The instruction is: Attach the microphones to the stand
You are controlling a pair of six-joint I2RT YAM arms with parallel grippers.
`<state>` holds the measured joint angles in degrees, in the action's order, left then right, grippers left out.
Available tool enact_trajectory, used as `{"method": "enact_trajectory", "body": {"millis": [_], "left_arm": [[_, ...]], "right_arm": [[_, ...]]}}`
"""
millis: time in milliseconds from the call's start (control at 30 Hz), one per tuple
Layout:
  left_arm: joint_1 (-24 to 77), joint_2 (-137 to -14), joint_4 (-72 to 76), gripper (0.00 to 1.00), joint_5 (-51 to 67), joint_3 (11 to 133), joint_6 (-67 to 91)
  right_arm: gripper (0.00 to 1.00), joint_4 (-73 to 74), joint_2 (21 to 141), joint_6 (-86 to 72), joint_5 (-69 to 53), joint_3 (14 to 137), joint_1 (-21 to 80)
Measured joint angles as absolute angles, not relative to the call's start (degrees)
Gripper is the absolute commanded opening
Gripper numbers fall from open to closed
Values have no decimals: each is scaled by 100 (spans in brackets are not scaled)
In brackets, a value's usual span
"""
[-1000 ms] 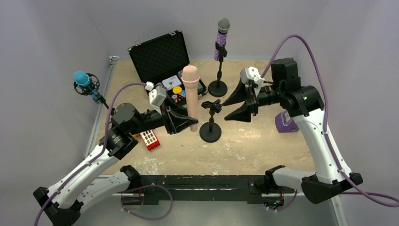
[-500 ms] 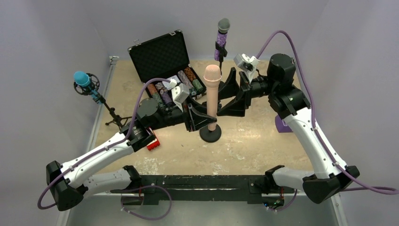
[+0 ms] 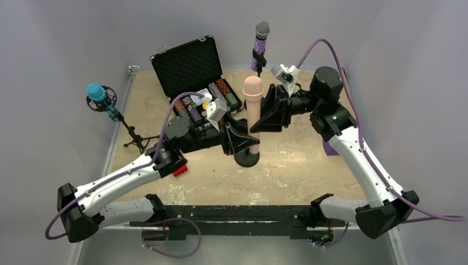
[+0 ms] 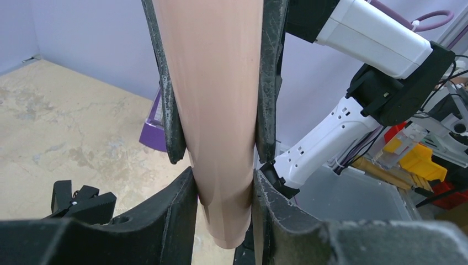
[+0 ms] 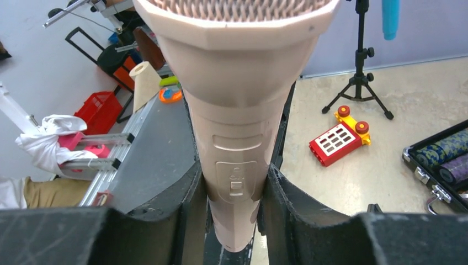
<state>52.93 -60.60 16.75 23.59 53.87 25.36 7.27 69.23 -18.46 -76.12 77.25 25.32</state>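
The peach-pink microphone [image 3: 253,107] stands upright, head up, above the round-based stand [image 3: 246,159]. My left gripper [image 3: 248,144] is shut on its lower body. My right gripper [image 3: 265,114] is shut on it higher up, from the opposite side. In the left wrist view the microphone [image 4: 215,110] sits between my fingers [image 4: 182,215], with the stand's black clip [image 4: 83,200] at lower left. In the right wrist view my gripper [image 5: 233,185] clamps the handle [image 5: 234,138] at its switch. The purple microphone [image 3: 260,47] sits in the back stand. The blue microphone [image 3: 97,94] sits on the tripod stand.
An open black case [image 3: 190,69] with poker chips lies at the back, behind my left gripper. A small red block [image 3: 179,168] lies under my left arm and shows in the right wrist view [image 5: 338,141]. A purple object [image 3: 333,148] lies at the right.
My left gripper has carried the peach-pink microphone right, over the round-based stand. My right gripper has moved in from the right and shut on the microphone's upper body.
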Motion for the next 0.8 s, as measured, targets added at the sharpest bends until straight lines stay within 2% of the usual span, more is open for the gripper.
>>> {"method": "enact_trajectory", "body": {"millis": [67,100,133,300,467,800], "left_arm": [[5293,-6042,1616,61,2320,5384,2550],[5293,-6023,1577,95,2305,5374,2561],[5295,-5981,1564,99,2265,5339,2604],[5116,-5135,1592,99,2071,4864,2709],[4681,-4462,1317,99,2226,5054,2788],[4580,-5516,1160,99,2705,6200,3074]], "right_arm": [[0,582,6904,-1933,-7612,7629,2530],[0,541,6886,-1953,-7609,7577,2530],[0,530,6866,-1944,-7607,7544,2536],[0,1015,6740,-1415,-7601,7489,2545],[0,1525,6611,-779,-7631,7441,2547],[0,1675,6630,-532,-7756,7310,2591]]}}
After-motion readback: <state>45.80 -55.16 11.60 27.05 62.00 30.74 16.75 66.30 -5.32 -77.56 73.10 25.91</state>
